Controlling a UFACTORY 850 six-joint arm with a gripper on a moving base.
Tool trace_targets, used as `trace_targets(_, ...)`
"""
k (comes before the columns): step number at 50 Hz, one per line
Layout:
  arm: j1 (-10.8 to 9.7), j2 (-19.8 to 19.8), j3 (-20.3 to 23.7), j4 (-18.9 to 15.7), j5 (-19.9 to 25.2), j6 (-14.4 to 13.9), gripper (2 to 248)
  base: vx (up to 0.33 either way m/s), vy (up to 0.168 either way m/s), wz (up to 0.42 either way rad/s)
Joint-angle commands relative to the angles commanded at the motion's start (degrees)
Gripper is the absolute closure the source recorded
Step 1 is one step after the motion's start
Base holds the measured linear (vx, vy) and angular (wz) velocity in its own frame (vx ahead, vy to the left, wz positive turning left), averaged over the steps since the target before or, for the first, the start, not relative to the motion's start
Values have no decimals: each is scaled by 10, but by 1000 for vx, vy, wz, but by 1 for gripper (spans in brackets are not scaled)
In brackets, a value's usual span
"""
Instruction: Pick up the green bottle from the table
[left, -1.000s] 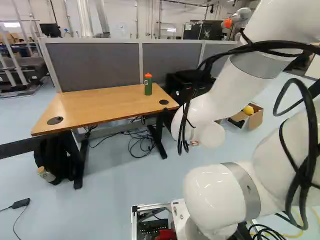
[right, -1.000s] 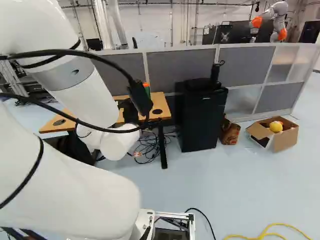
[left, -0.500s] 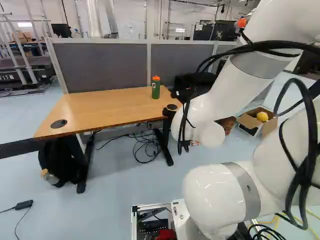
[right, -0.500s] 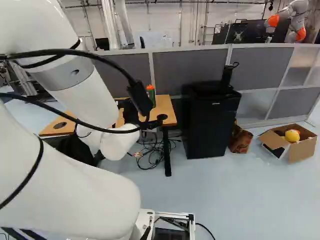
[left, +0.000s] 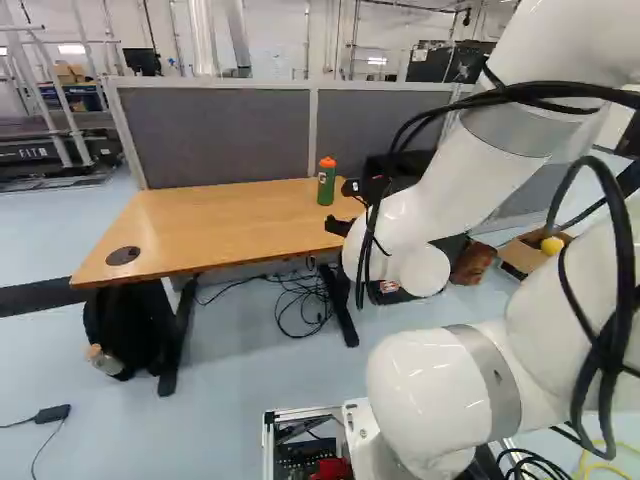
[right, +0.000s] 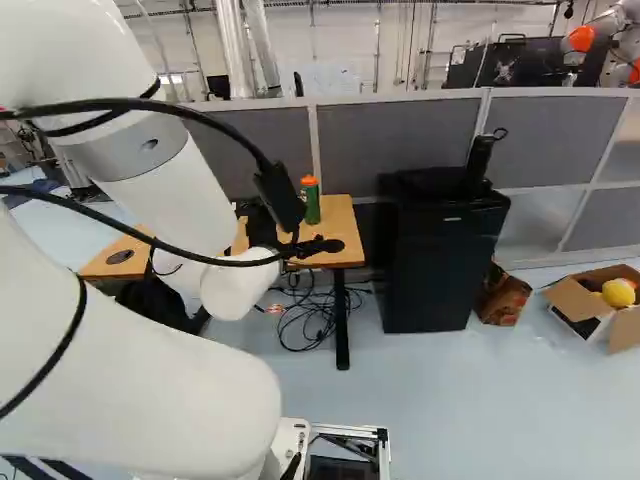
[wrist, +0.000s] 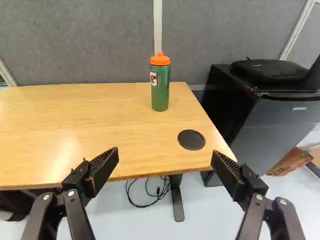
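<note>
Part of my black gripper (right: 322, 245) shows beyond the white arm in the right base view, in front of the table's near edge. In the wrist view the gripper (wrist: 165, 157) stands wide open with nothing between its fingers. The green bottle (wrist: 160, 90) with its orange cap stands upright on the wooden table (wrist: 90, 120), toward the back, ahead of the gripper and apart from it. The same bottle (left: 326, 184) is in full sight at the table's right end in the left base view.
A black fridge (right: 435, 260) stands right of the table. A grey partition (left: 220, 135) runs behind it. A round black grommet (wrist: 191, 140) lies nearer than the bottle. Cables and a backpack (left: 125, 325) are below the table. Farther right is an open carton (right: 590, 300); another robot (right: 600, 40) stands behind.
The base has moved: the table and bottle appear nearer and farther right in both base views. The arm holds its pose against its lowest joint. The bottle keeps its place on the table.
</note>
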Motion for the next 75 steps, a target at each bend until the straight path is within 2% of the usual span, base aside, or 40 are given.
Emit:
trace_targets(37,0,0,0,0,0,0,3,186,-30,-4)
trace_targets(38,0,-19,-16,0,0,0,3,200,3,-6)
trace_targets(41,0,-31,-26,0,0,0,3,76,0,-8)
trace_targets(56,0,-70,-61,-4,0,0,3,11,1,-1)
trace_targets(75,9,-128,-116,-53,0,0,3,0,0,0)
